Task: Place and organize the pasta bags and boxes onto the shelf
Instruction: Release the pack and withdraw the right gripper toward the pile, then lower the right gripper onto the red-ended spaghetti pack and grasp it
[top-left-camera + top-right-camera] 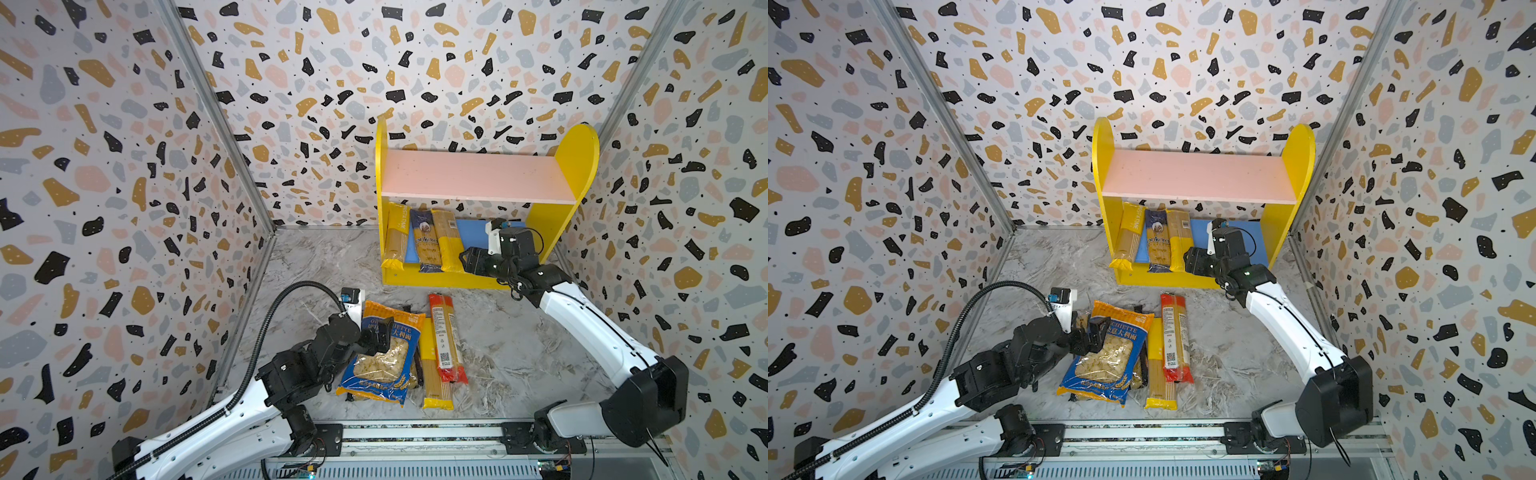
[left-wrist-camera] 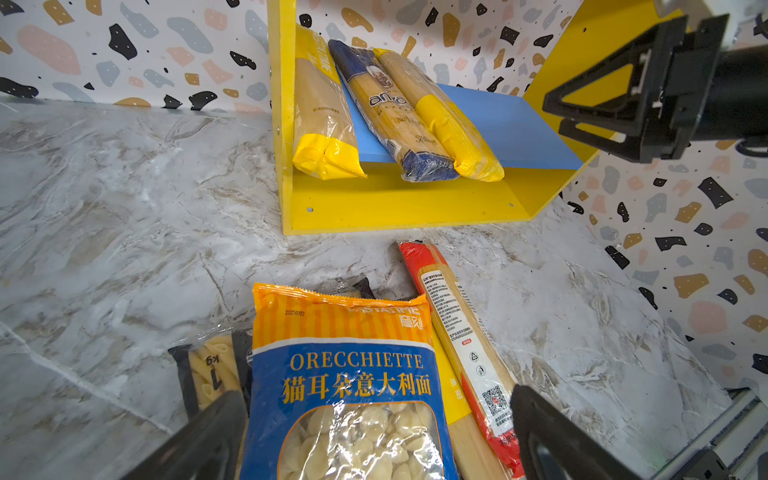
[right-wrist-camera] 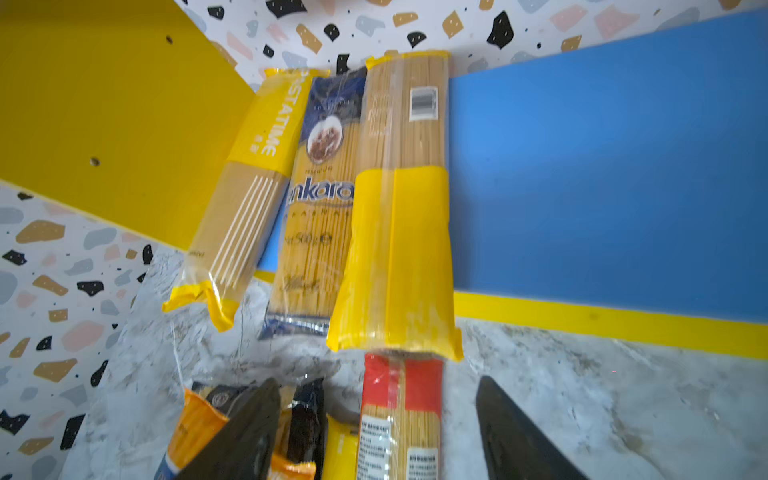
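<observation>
The shelf (image 1: 478,178) stands at the back. Three long spaghetti packs lean on its blue lower board: yellow (image 1: 395,237), dark blue (image 1: 426,245), yellow (image 1: 449,245). On the table lie the orecchiette bag (image 1: 386,357), a yellow pack (image 1: 434,374) and a red-orange pack (image 1: 446,336). A dark bag (image 2: 208,374) peeks out from under the orecchiette bag. My left gripper (image 1: 380,334) is open, its fingers high above that bag's upper part (image 2: 345,374). My right gripper (image 1: 467,259) is open and holds nothing, just off the low end of the right yellow pack (image 3: 399,249).
The pink upper board (image 1: 1196,174) carries nothing. The right half of the blue board (image 3: 602,166) is bare. Patterned walls close in on three sides. The arms' rail (image 1: 415,436) runs along the front edge of the marble table (image 1: 519,353).
</observation>
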### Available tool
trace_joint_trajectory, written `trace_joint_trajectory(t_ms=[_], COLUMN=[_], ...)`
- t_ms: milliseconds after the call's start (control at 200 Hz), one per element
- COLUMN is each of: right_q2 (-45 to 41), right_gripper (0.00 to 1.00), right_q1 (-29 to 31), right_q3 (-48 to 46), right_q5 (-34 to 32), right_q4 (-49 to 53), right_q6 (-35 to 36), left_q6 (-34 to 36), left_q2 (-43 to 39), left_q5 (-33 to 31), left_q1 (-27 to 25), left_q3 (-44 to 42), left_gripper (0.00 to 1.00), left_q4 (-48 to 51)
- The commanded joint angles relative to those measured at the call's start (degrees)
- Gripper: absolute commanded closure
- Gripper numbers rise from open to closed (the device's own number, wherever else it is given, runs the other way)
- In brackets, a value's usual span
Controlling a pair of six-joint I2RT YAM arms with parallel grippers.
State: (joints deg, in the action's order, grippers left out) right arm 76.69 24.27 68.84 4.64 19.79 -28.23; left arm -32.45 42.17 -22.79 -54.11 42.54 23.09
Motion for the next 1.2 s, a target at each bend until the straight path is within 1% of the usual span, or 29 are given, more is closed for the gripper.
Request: trace_joint_trajectory(t_ms=[0,170,355,430,516,561,576,681,791,871,1006,1151,1166,1191], right_q2=[-7.0,-16.5,-25.7,-28.6,-30.7,-31.3,-31.4,-31.5,-30.5,-28.7,-22.9,-16.8,-16.3,-15.4], right_gripper=[0.25,0.24,0.24,0.24,0.23,0.22,0.22,0.21,0.19,0.16,0.14,0.13,0.13,0.13], right_q1=[2.8,7.9,15.3,18.2,21.3,22.8,23.3,25.6,25.6,25.7,25.6,25.6,25.6,25.6], right_q3=[-3.6,-10.5,-20.1,-24.8,-30.0,-32.5,-33.2,-37.3,-39.9,-41.2,-41.9,-41.2,-41.1,-40.8], right_q5=[-2.5,-4.1,-5.9,-5.9,-6.4,-6.4,-6.5,-7.7,-8.4,-8.1,-6.4,-5.4,-5.4,-5.8], right_q4=[3.9,7.6,9.7,9.7,9.2,8.5,8.2,6.7,4.4,1.9,-3.0,-6.9,-7.1,-7.3], right_q6=[0.0,-2.4,-7.7,-9.9,-12.5,-13.6,-14.0,-15.8,-16.0,-15.6,-14.8,-14.5,-14.5,-14.4], left_q6=[-2.2,-5.6,-12.0,-14.9,-17.7,-17.8,-19.5,-20.4,-19.3,-18.8,-18.6,-18.6,-17.3,-17.0], left_q2=[-0.8,-1.8,-3.1,-3.6,-3.5,-2.7,-2.3,2.7,9.2,12.8,14.6,12.0,11.7,11.1], left_q5=[1.1,5.2,8.4,7.3,3.2,1.4,0.8,-2.5,-5.7,-7.3,-8.1,-9.7,-9.9,-10.2], left_q1=[0.2,0.1,-1.1,-4.0,-9.2,-12.0,-12.8,-18.9,-24.5,-27.3,-29.2,-29.4,-29.4,-29.4], left_q3=[-1.4,-4.8,-13.0,-15.9,-17.9,-18.5,-18.6,-17.4,-13.4,-10.5,-8.4,-8.4,-8.5,-8.6], left_gripper=[0.01,0.0,0.0,0.0,0.0,0.0,0.0,0.0,0.0,0.0,0.0,0.0,0.0,0.0], left_q4=[0.5,-1.7,-8.6,-11.3,-13.6,-15.0,-15.5,-17.6,-18.0,-17.7,-17.5,-15.9,-15.6,-15.2])
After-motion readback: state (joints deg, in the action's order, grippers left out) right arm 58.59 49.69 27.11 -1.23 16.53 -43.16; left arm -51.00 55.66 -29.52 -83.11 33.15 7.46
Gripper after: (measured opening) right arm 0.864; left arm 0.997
